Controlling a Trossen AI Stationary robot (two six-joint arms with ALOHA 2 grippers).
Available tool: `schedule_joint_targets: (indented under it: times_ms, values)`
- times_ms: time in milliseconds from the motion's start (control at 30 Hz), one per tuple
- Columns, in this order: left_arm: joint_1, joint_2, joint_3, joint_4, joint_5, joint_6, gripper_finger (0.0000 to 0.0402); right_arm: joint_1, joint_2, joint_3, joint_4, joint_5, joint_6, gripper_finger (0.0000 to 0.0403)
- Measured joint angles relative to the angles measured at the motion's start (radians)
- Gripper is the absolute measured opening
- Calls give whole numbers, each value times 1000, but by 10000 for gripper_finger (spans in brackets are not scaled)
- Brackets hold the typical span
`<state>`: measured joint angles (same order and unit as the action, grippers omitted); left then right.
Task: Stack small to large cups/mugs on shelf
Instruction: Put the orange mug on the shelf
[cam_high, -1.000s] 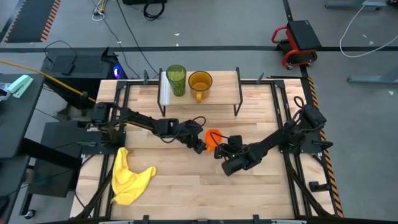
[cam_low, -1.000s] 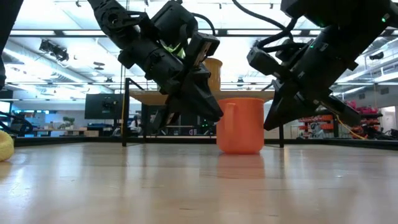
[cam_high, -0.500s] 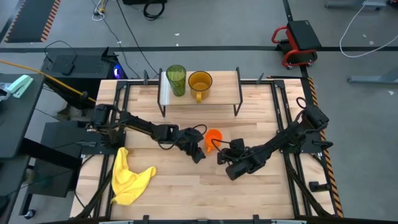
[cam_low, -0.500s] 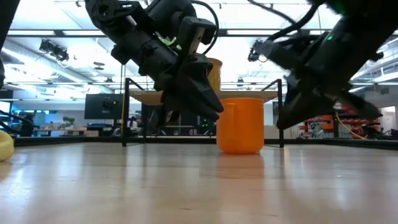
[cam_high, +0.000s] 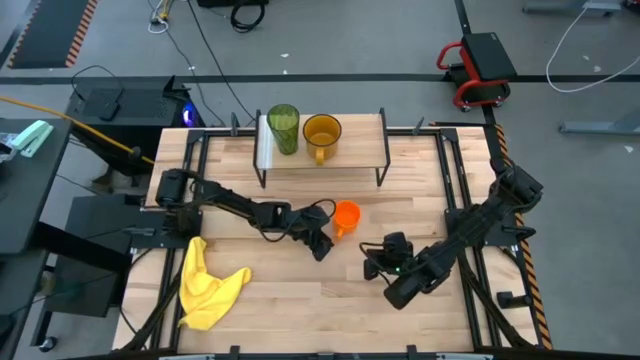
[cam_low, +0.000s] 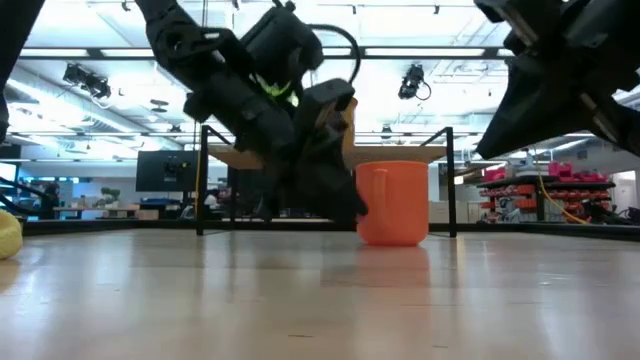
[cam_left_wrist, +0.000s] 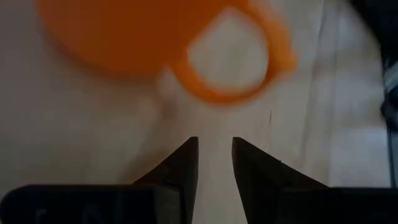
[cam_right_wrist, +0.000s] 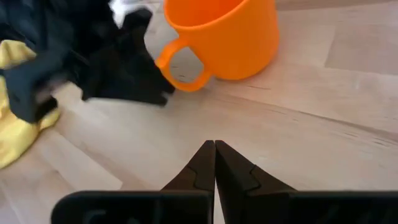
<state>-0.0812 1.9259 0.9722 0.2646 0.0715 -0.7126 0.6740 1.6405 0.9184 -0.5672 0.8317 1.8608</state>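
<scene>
Two of three vessels already on the shelf (cam_high: 345, 127) — green tumbler (cam_high: 283, 127) and amber mug (cam_high: 322, 133), side by side, not nested. Orange mug (cam_high: 346, 215) upright on the table (cam_high: 300, 300), not yet lifted.

Left hand (cam_high: 320, 243) just beside the mug's handle (cam_left_wrist: 233, 59), fingers narrowly parted, holding nothing; the handle loop lies just ahead of its tips. Right hand (cam_high: 374, 262) pressed closed and empty, mug well ahead of it.

Remaining, by my reading: grasp orange mug, bring to shelf, then stack.
</scene>
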Motion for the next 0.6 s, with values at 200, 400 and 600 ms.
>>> schedule_joint_targets:
  times_ms: [200,400,600]
  values:
    - [-20,21,-1,95,25,25,108,8,0,0,-31,5,4,16]
    - [-18,16,2,90,-1,67,108,-62,0,0,-95,-10,43,9]
    - [-16,16,0,31,-5,82,108,-88,0,0,-93,-46,-36,22]
